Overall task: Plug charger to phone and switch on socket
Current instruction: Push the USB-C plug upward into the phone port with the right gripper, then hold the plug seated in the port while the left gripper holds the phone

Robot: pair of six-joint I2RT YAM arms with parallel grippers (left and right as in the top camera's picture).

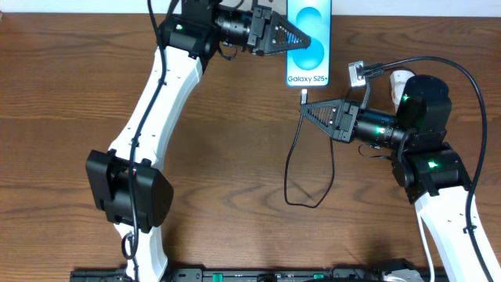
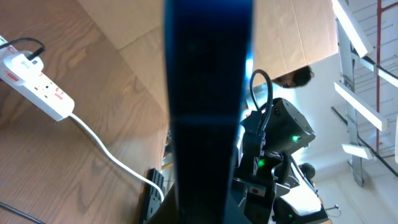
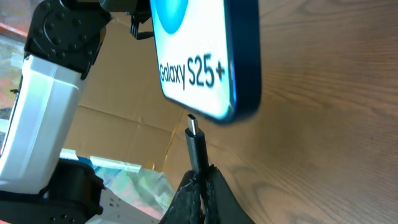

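The phone (image 1: pixel 308 43) is held up well above the table, blue screen up, its "Galaxy S25+" end toward me. My left gripper (image 1: pixel 300 41) is shut on the phone's left side; in the left wrist view the phone's dark edge (image 2: pixel 208 93) fills the middle. My right gripper (image 1: pixel 307 108) is shut on the charger plug tip (image 1: pixel 304 95). In the right wrist view the plug (image 3: pixel 196 140) sticks up from the shut fingers (image 3: pixel 200 177), a small gap below the phone's bottom edge (image 3: pixel 205 68). The black cable (image 1: pixel 293 172) loops over the table. The socket (image 1: pixel 400 79) is partly hidden behind my right arm.
The power strip (image 2: pixel 37 87) and its thick white cord (image 2: pixel 106 149) show at the left of the left wrist view. A white adapter (image 1: pixel 401 78) sits by the socket. Cardboard sheets stand beyond the table's left and right edges.
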